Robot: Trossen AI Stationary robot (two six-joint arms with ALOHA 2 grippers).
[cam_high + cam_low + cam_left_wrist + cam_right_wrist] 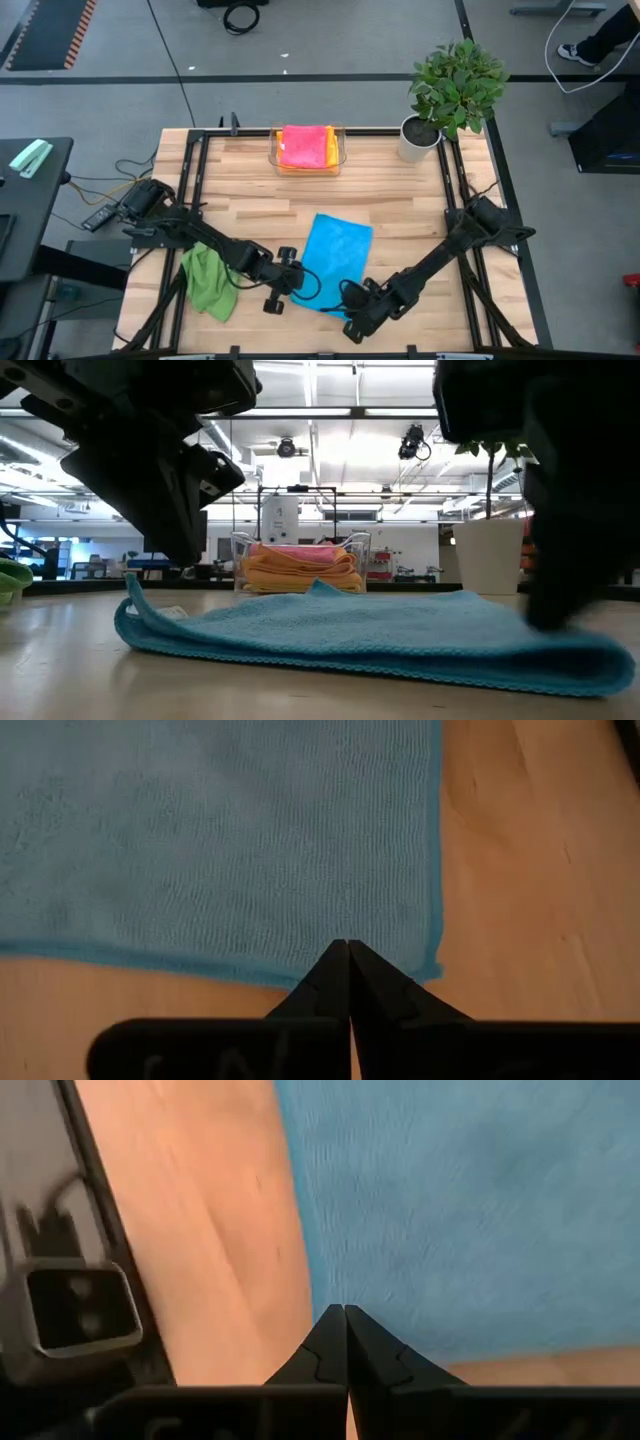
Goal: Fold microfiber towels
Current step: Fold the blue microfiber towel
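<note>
Low view is partly blocked: both arms are dark masses at the near corners of the blue towel [370, 635], left fingertips visible there. High view hides both grippers' tips under their own bodies

Left gripper [347, 952]: fingers pressed together, tips right at the towel's near hem close to a corner; can't tell if the hem is pinched or just touched. Right gripper [345, 1315]: fingers also pressed together, tips on the towel's edge near the other near corner, same doubt about a grip

Blue towel [335, 262] lies mid-table toward the front, folded into a narrow rectangle, slightly skewed. Low view shows it as two layers with the fold at one end

The high view shows the green towel [208, 282] crumpled at front left under the left arm, and the potted plant [455, 88] at back right. Clear tray [340, 150] at back centre holds a pink towel [304, 144] on orange ones [300, 572]; low view shows that stack side-on
</note>
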